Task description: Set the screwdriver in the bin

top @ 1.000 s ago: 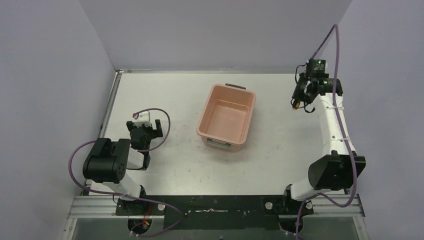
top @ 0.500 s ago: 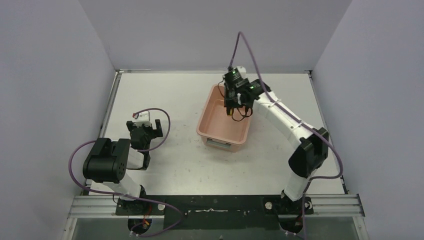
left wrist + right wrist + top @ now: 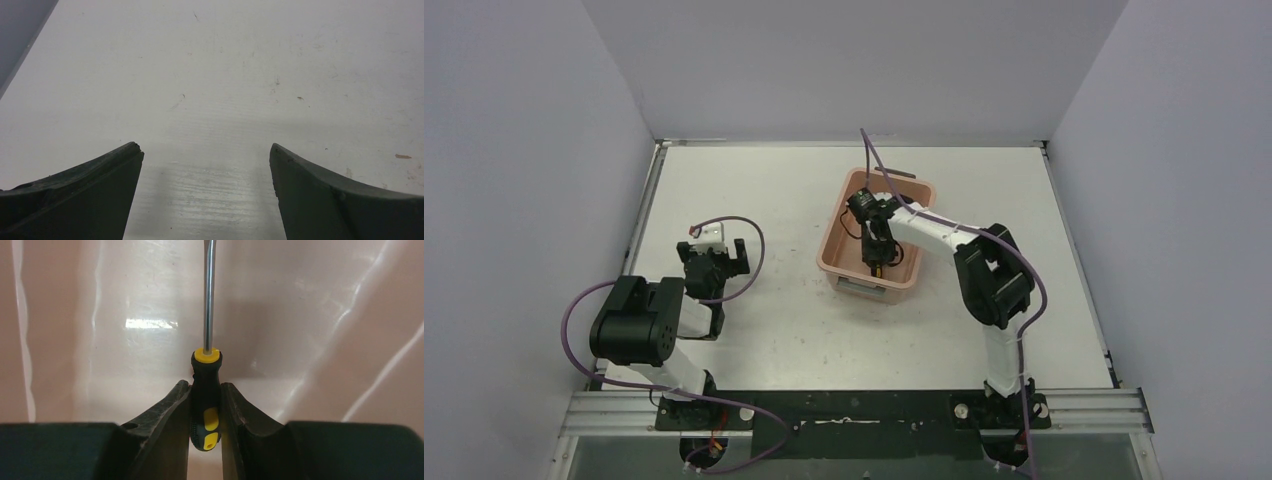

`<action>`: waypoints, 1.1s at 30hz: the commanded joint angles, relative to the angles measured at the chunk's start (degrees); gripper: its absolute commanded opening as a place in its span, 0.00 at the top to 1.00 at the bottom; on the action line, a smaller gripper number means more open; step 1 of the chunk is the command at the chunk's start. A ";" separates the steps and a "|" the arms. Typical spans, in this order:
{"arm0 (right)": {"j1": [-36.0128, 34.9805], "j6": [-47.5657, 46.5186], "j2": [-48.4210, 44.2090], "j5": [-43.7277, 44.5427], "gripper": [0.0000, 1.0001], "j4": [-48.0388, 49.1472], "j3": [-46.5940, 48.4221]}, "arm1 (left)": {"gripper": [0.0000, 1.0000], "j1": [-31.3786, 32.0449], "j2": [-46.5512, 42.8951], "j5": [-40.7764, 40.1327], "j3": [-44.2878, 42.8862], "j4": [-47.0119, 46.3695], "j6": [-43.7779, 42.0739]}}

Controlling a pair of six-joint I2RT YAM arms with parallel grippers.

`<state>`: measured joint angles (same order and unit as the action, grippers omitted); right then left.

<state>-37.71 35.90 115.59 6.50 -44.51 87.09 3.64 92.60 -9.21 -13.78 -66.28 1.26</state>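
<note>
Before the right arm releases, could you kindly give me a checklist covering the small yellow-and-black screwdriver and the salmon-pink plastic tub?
1. The right gripper shut on small black-and-yellow-handled screwdriver: ok.
2. Gripper down inside salmon-pink rectangular plastic bin: ok.
3. Screwdriver touching bin floor: cannot tell.
4. Screwdriver tip away from bin wall: cannot tell.
5. The left gripper open, apart from bin: ok.

Bin [image 3: 325,315] glossy pink plastic; screwdriver [image 3: 205,382] w/ shiny metal shaft, matt rubbery handle; table [image 3: 225,75] matt, scuffed.
</note>
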 commanded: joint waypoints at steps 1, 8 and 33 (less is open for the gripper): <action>-0.34 2.25 1.51 0.88 0.88 4.08 -0.41 | 0.03 -0.04 -0.31 -0.31 -0.81 -2.98 0.34; -0.30 2.29 -0.78 3.76 0.46 0.14 4.54 | 0.03 -0.04 -0.29 -0.31 -0.81 -3.03 0.39; 32.43 -8.08 -52.29 2.70 0.00 11.74 -25.07 | 0.03 -0.05 -0.29 -0.32 -0.81 -2.99 0.34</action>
<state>-13.80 31.99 68.93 12.71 -40.69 75.46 3.64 92.60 -9.21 -13.78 -66.28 1.26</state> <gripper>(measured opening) 0.999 0.971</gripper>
